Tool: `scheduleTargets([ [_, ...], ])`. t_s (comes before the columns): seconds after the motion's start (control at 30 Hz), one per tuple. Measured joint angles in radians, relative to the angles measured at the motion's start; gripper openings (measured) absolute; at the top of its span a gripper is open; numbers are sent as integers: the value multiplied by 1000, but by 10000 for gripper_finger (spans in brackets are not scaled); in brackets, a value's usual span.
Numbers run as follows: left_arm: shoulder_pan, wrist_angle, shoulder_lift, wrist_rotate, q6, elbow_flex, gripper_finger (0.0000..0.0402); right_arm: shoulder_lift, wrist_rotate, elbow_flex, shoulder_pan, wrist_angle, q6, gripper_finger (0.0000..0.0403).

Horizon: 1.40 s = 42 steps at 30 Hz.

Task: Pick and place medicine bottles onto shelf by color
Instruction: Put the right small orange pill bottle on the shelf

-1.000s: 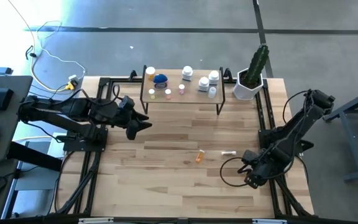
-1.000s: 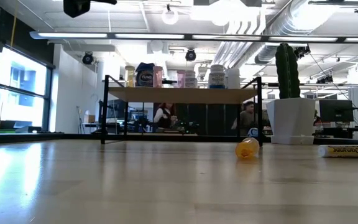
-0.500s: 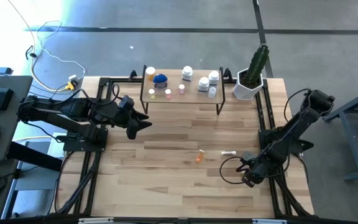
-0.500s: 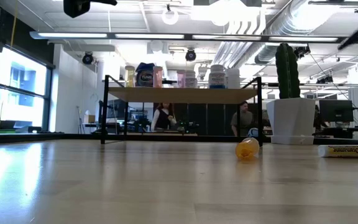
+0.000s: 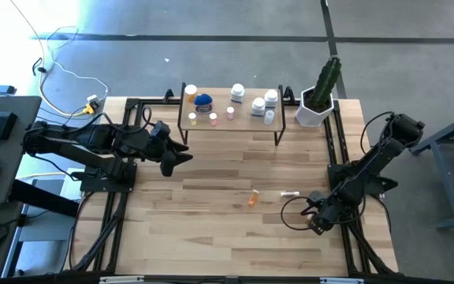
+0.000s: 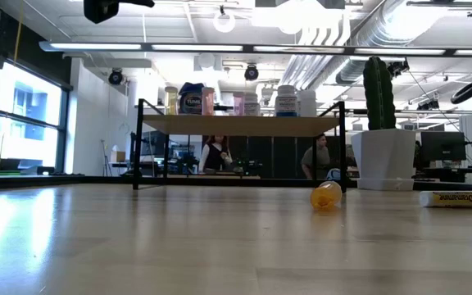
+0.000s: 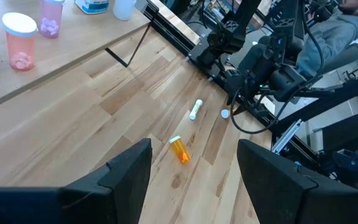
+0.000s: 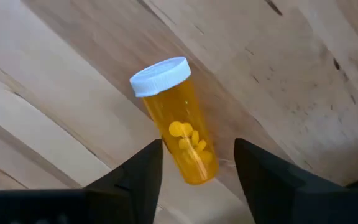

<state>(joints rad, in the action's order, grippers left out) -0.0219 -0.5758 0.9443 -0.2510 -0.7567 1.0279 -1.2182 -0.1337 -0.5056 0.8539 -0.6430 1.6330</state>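
Light wood worktop [image 5: 211, 229] carries an orange bottle [image 8: 176, 121] lying on its side, framed between the released fingers of the right pincer [image 8: 197, 163]; the left pincer [image 7: 191, 168], also released, waits far off near the shelf [image 5: 231, 126]. Being round, it may roll away if 1 finger nudges it first. No label is readable on it.

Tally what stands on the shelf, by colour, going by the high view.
White bottles: 4
Orange bottles: 1
Yellow bottles: 1
Pink bottles: 2
Blue-lidded jar: 1
Total on the shelf: 9
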Motion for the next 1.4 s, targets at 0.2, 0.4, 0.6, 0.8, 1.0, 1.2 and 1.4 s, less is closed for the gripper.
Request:
scheduleTargets([
  [0.2,0,-1,0,0,0,0,225,0,2,0,0,4,9,128],
  [0.4,0,-3,0,0,0,0,225,0,5,0,0,33,8,85],
  [0.6,0,-3,0,0,0,0,225,0,34,0,0,93,-23,74],
  [0.8,0,-3,0,0,18,0,225,0,152,-3,-15,274,-95,73],
  [1.0,4,-3,0,0,34,0,225,0,279,-3,-68,488,-181,72],
  [1.2,4,0,0,1,80,0,225,0,377,-4,-172,743,-344,72],
  [1.4,4,72,7,4,140,0,225,0,415,-5,-302,965,-489,72],
])
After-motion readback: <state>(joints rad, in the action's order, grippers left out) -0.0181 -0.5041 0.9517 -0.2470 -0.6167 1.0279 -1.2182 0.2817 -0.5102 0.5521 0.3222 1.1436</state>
